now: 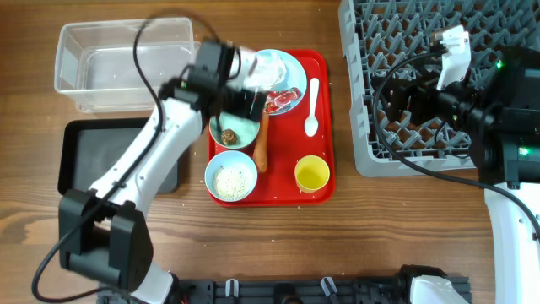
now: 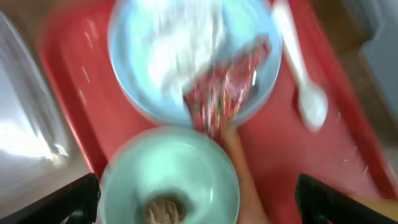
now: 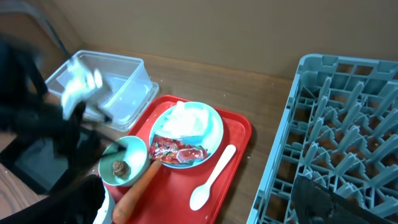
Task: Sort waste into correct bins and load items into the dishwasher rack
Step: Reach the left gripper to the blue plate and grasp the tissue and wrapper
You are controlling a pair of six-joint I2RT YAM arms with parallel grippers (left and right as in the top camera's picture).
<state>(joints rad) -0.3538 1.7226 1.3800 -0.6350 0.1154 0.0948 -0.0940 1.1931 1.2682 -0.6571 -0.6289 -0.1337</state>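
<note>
Left fingers (image 2: 339,200) spread wide, empty, above red tray (image 1: 287,148). Red wrapper (image 2: 227,84), crinkled, beside white tissue (image 2: 180,50) on pale blue plate (image 2: 127,68) at tray's far end. Right fingers (image 3: 336,202) spread, empty, over rack (image 1: 363,51) right of tray.

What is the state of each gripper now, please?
Left gripper: open, holding nothing.
Right gripper: open, holding nothing.
</note>
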